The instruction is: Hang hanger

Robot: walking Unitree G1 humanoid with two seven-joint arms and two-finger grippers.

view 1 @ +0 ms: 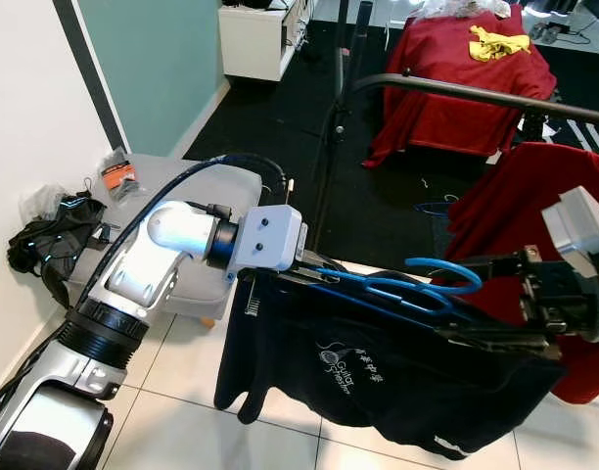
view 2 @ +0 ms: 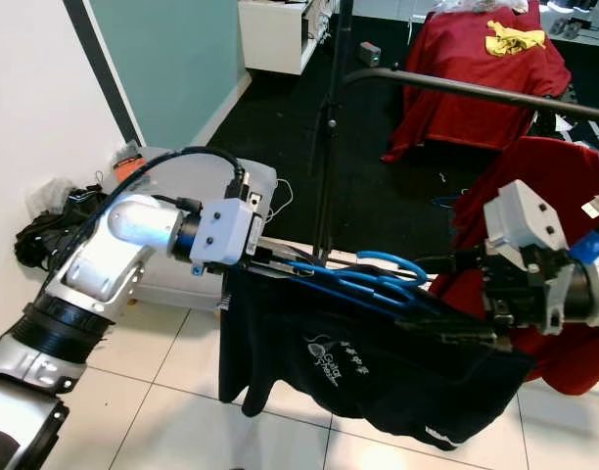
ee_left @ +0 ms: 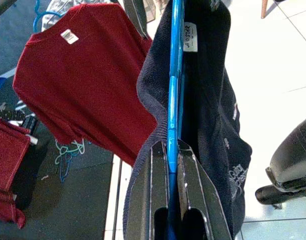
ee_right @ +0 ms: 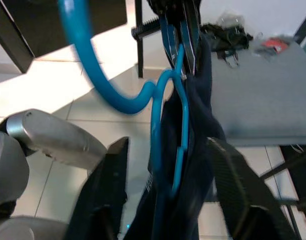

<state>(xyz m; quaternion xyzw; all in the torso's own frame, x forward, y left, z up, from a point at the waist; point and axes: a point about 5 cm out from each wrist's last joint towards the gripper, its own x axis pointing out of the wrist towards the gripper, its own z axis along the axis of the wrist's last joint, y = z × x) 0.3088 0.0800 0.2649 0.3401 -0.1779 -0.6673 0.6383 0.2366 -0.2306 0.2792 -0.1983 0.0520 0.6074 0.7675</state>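
Between both grippers, left gripper (ee_left: 169, 165) clamps blue hanger (view 1: 417, 286) carrying navy shirt (view 1: 378, 377).

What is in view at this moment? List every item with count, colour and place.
hanger: one, blue, held level between both claws
dark shirt: one, navy, draped on the hanger
clothes rail: one, dark, behind
red shirt: one, hanging beside the rail
red cloth: one, over furniture at back
yellow item: one, atop the red cloth
grey table: one, by the wall
left claw: shut on the hanger
right claw: open around the shirt
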